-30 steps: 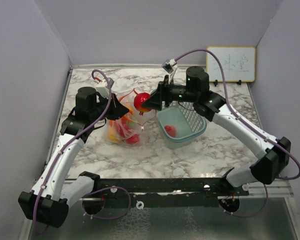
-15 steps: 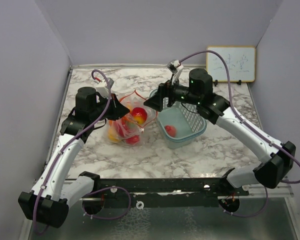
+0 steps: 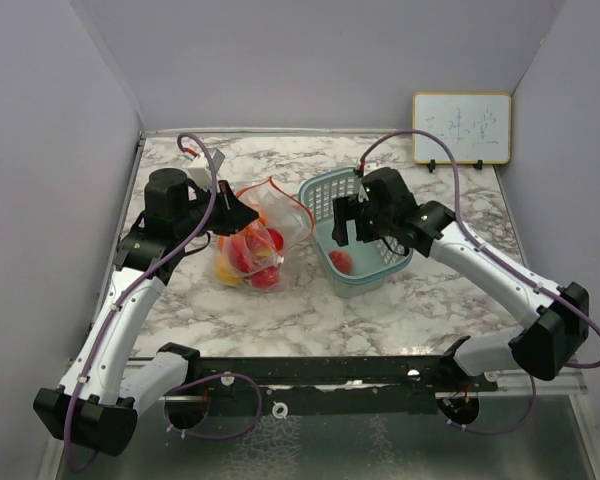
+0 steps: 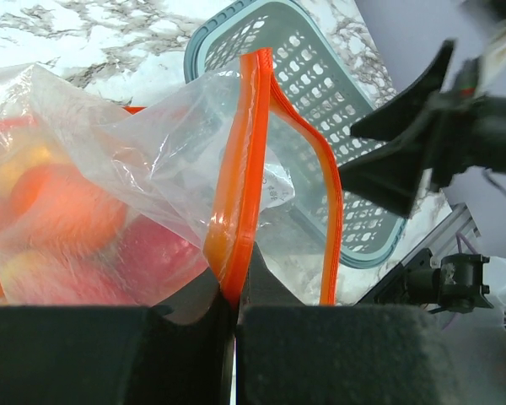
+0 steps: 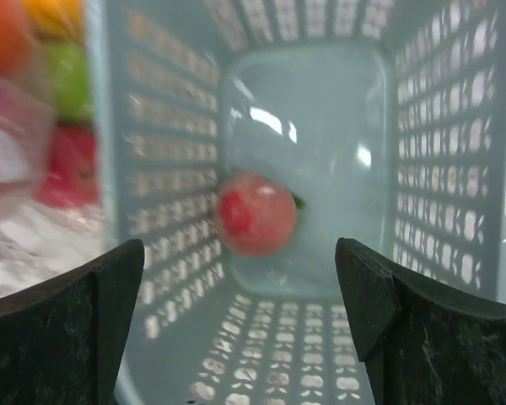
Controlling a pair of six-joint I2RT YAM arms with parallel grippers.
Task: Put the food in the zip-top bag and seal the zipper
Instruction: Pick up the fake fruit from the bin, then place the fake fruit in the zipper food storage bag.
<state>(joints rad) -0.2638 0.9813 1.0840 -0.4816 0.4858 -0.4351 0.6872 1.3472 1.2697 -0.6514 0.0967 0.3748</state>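
Note:
The clear zip-top bag [image 3: 252,240] lies left of the teal basket [image 3: 380,275] with several red, orange and yellow toy fruits [image 3: 242,255] inside. My left gripper [image 3: 236,213] is shut on the bag's red-orange zipper strip [image 4: 236,194] and holds the mouth up and open. My right gripper [image 3: 348,218] is open and empty, over the basket. One red toy fruit [image 3: 341,262] lies on the basket floor, seen between the open jaws in the right wrist view [image 5: 255,213]. The bagged fruits show blurred outside the basket's left wall [image 5: 63,160].
A small whiteboard [image 3: 461,128] stands at the back right against the wall. Grey walls close the table's left, back and right sides. The basket [image 4: 320,126] sits close beside the bag's mouth.
My right gripper carried a red fruit to the bag mouth, let it go into the bag, then swung right and down over the basket, open. The left gripper kept holding the zipper.

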